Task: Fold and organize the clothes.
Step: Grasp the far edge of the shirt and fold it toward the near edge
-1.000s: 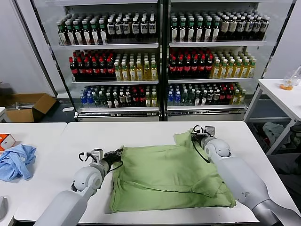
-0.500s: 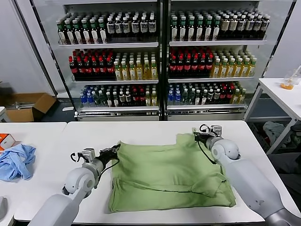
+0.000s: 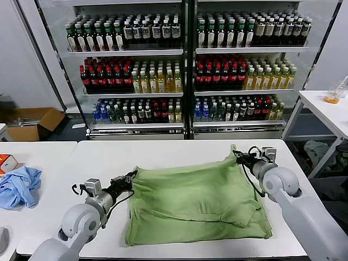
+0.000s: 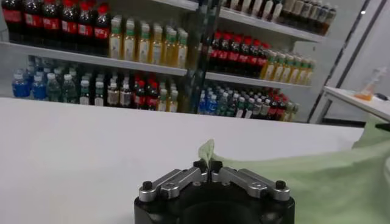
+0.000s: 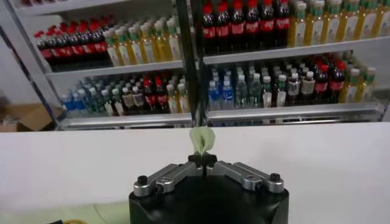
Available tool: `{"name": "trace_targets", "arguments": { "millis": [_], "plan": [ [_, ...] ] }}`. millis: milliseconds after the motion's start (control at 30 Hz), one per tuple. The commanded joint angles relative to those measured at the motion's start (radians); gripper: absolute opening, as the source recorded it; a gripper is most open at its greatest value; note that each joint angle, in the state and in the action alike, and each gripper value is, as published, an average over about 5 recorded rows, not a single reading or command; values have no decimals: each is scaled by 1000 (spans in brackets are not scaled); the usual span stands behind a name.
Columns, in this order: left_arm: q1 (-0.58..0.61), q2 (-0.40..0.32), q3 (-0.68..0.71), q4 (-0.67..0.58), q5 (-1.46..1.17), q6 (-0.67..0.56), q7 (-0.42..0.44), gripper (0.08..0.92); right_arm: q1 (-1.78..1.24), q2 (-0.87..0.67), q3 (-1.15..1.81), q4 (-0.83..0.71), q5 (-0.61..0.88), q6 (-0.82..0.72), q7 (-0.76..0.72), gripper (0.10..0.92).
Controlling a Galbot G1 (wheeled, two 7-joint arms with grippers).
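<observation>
**A:** Where is the light green shirt (image 3: 198, 204) lying for you right now?

**B:** It's spread across the middle of the white table (image 3: 163, 155), partly doubled over on itself, with its two far corners lifted off the surface and the near edge flat toward you.

**A:** How would you expect it to handle?

**B:** Judging by the sag and creases, it's light, soft cotton with no stiffness. It will droop between whatever two points you hold and drag along the tabletop. It isn't fragile or slippery, but a thin pinch of cloth can slide out if you tug hard.

**A:** And the grippers?

**B:** Your left gripper (image 3: 131, 177) is clamped on the shirt's far left corner; in the left wrist view a small tuft of green pokes up between the closed jaws (image 4: 208, 163). Your right gripper (image 3: 237, 156) is pinched on the far right corner, the same tuft showing (image 5: 202, 159).

**A:** Good places to hold?

**B:** Yes, I'd say so: corners and hems, where the fabric is doubled.
</observation>
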Motion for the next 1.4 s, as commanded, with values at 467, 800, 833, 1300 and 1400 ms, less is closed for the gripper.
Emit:
{"name": "trace_targets", "arguments": {
  "millis": [467,800,833,1300,1400],
  "plan": [
    [218,22,-45,-117,102,36,17,88,-612,-15,376,377,-43,-5,52,105],
    [227,-6,-27,-118,164,36,28,88,-609,7,346,350,-93,-6,72,105],
    [228,-10,-26,-120,170,36,28,88,-607,8,343,348,-99,-6,70,105],
    [375,-172,-31,-239,450,-64,-159,439,-631,14,352,415,-179,-3,42,447],
    [411,-240,-5,-213,525,-70,-193,525,-630,15,349,413,-184,-3,43,516]
  ]
}}
